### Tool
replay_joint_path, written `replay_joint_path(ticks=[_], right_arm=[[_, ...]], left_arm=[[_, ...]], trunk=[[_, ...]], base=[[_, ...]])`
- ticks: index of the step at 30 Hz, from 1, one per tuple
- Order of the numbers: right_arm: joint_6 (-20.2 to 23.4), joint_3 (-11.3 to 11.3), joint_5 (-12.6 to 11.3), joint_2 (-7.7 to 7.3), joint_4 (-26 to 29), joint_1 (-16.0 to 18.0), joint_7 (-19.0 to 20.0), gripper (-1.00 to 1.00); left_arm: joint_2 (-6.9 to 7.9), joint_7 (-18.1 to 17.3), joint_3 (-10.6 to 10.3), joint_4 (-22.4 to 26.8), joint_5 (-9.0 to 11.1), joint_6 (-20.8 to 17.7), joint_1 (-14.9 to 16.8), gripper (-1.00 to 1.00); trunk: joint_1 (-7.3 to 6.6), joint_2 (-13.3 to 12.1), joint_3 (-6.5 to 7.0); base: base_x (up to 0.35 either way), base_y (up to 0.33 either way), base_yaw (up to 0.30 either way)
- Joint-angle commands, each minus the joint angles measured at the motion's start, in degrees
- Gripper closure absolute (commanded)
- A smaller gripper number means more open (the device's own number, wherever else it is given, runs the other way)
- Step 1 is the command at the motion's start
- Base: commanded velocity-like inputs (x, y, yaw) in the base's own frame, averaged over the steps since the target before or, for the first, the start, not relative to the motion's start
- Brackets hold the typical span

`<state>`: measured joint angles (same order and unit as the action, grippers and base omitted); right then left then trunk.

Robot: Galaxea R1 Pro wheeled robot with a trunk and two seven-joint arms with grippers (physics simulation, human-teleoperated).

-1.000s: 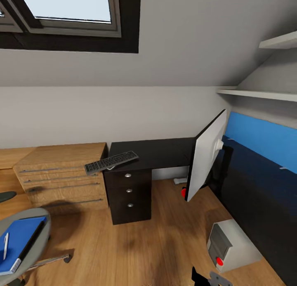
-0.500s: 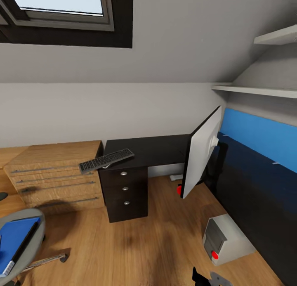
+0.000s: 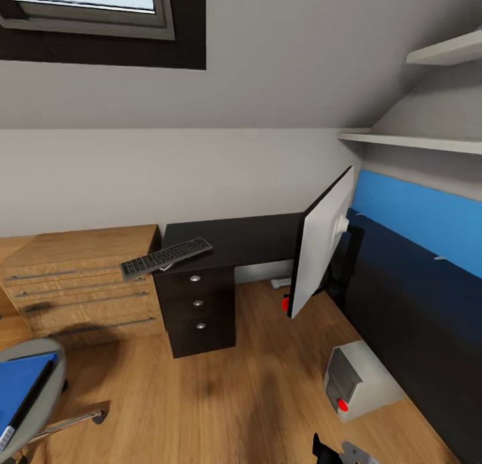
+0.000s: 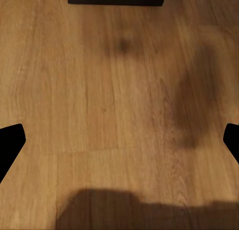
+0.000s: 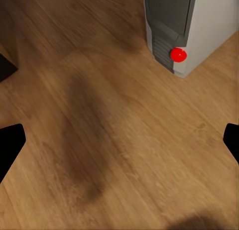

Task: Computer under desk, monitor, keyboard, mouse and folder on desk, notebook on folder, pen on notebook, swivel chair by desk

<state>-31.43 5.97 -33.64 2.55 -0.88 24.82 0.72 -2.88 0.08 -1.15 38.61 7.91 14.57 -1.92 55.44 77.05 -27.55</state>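
Black counter [image 3: 234,240] holds the keyboard [image 3: 166,257], which hangs over its edge, and the tilted monitor [image 3: 318,240]. Far off to the left, the blue folder [image 3: 17,387] lies on the chair [image 3: 40,357]. The computer [image 3: 358,380] sits on the wooden floor [image 3: 221,397]. Both jaws hang wide open over bare floor, holding nothing, the right near the computer.

Black fingertips [image 4: 10,145] edge both wrist views; a black-and-grey end effector [image 3: 341,450] shows below.

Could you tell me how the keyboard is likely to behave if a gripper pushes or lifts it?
The keyboard looks flat, thin and rigid, so probably light. One end overhangs the desk edge, so a push there may tip it off. Its low profile likely makes pinching awkward.
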Motion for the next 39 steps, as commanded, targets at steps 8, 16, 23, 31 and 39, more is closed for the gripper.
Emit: replay_joint_path(ticks=[8, 16, 23, 31, 39], right_arm=[[-0.22, 0.53, -0.39, 0.0, -0.09, 0.05, 0.09, -1.0], [-0.37, 0.65, 0.12, -0.38, -0.09, 0.05, 0.35, -1.0], [-0.45, 0.69, 0.17, -1.74, 0.11, 0.05, 0.23, -1.0], [-1.64, 0.77, 0.22, -2.54, 1.76, 0.05, 0.38, -1.0], [-1.72, 8.7, 4.1, -3.35, 2.71, 0.08, 4.35, -1.0]], left_arm=[[0.06, 0.01, 0.38, 0.04, 0.53, 0.1, -0.02, -1.0], [0.06, -0.05, 0.71, -5.03, 0.44, 3.93, -0.02, -1.0], [0.05, -0.01, 0.66, -8.23, 0.42, 10.35, -0.02, -1.0], [0.06, 0.01, 0.7, -8.59, 0.44, 10.86, -0.02, -1.0], [0.23, 0.14, 0.84, -8.88, 0.51, 10.8, -0.02, -1.0]], trunk=[[0.0, 0.03, -0.16], [0.0, 0.03, -0.17], [0.0, 0.03, -0.17], [0.0, 0.03, -0.17], [0.0, 0.03, -0.17]], base=[[0.0, 0.0, -0.016], [0.0, 0.0, -0.001], [0.0, 0.0, 0.0], [0.0, 0.0, 0.0], [0.0, 0.0, 0.0]])
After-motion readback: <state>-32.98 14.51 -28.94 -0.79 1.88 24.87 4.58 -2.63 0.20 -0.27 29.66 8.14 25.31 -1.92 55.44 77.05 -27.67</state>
